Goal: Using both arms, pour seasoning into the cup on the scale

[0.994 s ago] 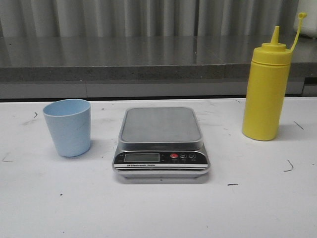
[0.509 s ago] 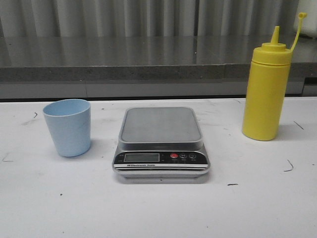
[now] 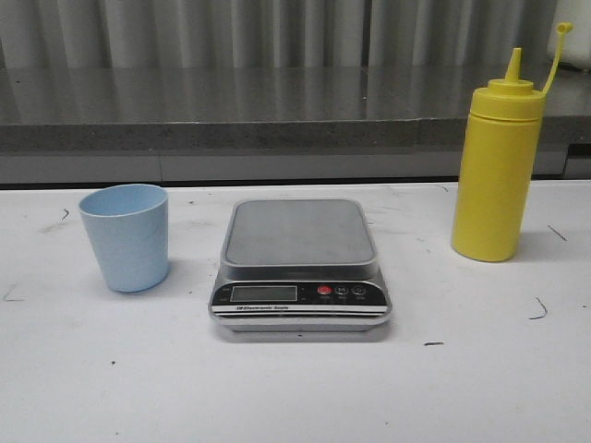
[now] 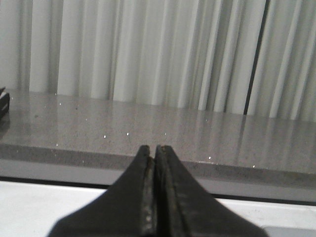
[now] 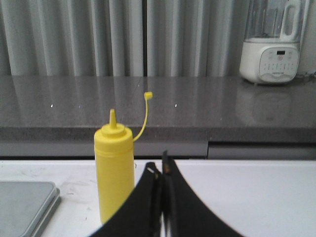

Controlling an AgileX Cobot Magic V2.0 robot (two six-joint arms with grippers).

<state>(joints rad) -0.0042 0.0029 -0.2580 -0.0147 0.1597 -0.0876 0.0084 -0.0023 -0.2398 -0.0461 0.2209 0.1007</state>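
No arm is seen in the front view; each gripper is shown only in its own wrist view, cut off by the frame edge; the left gripper (image 4: 152, 150) is seen with fingers pressed together, nothing between them; the right gripper (image 5: 159, 170) likewise closed on nothing, with part of the bottle (image 3: 495, 173) base hidden behind it; the bottle stands upright on the table (image 3: 480, 369), well to the right of the scale (image 3: 300, 268), nozzle uncovered and tethered cap (image 3: 562, 29) hanging off to one side; the cup (image 3: 126, 236) stands upright on the table left of the scale, apart from it, its inside bottom not visible; the scale platform is bare; a red button (image 3: 324, 290) is seen on the black panel; the display digits cannot be read; white print under the display is too small to make out fully, "Scale" is barely legible; a blender (image 5: 272, 42) on the counter (image 5: 197, 106) is cut off at the top, its panel marks unreadable.
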